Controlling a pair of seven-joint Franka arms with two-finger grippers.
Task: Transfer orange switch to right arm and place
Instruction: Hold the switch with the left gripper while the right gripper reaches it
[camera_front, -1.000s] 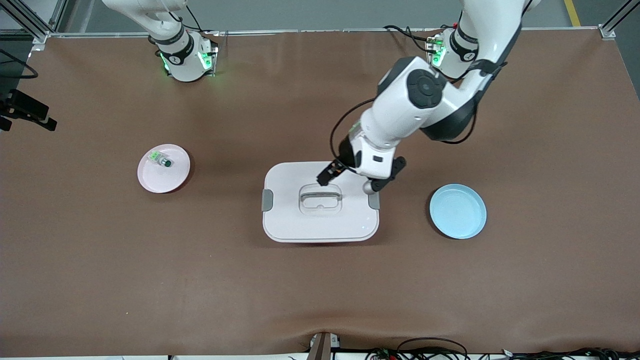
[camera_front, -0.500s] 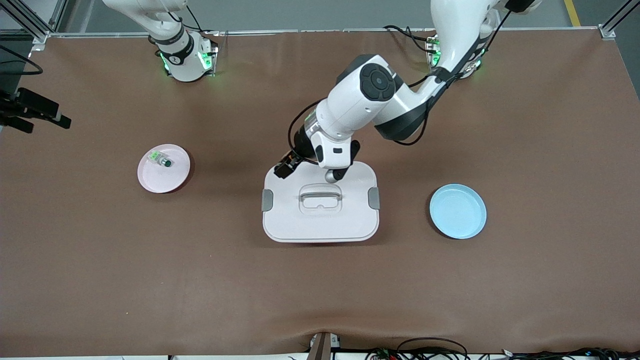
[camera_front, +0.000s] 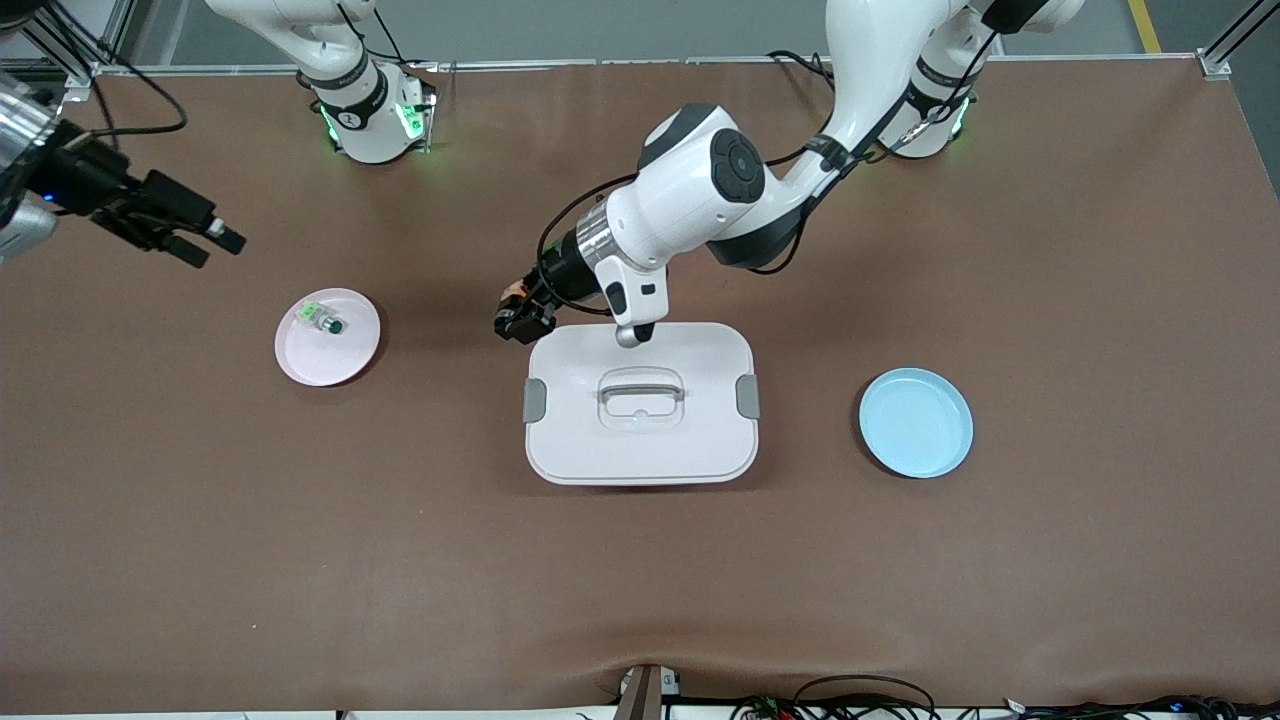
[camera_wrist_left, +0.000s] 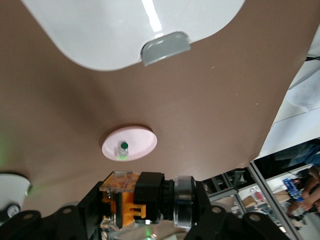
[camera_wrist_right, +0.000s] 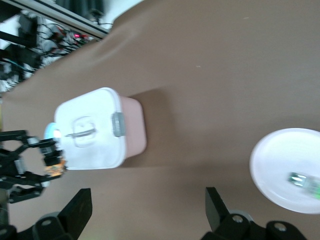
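Front view: two arms, two plates, one lidded box, two switches on the brown counter (camera_front: 900, 600). The left gripper (camera_front: 522, 318) hangs over bare counter just beside the white box (camera_front: 640, 440), at its corner toward the right arm's end, fingers pinching the orange switch (camera_front: 514, 291). The right gripper (camera_front: 205, 238), fingers spread, is over the counter near the pink plate (camera_front: 345, 365), which carries the green-capped switch (camera_front: 322, 320). The blue plate (camera_front: 916, 422) lies toward the left arm's end.

Left wrist view: the orange switch (camera_wrist_left: 132, 197) sits clamped crosswise.

Right wrist view: both fingers (camera_wrist_right: 217, 206) stand wide apart.
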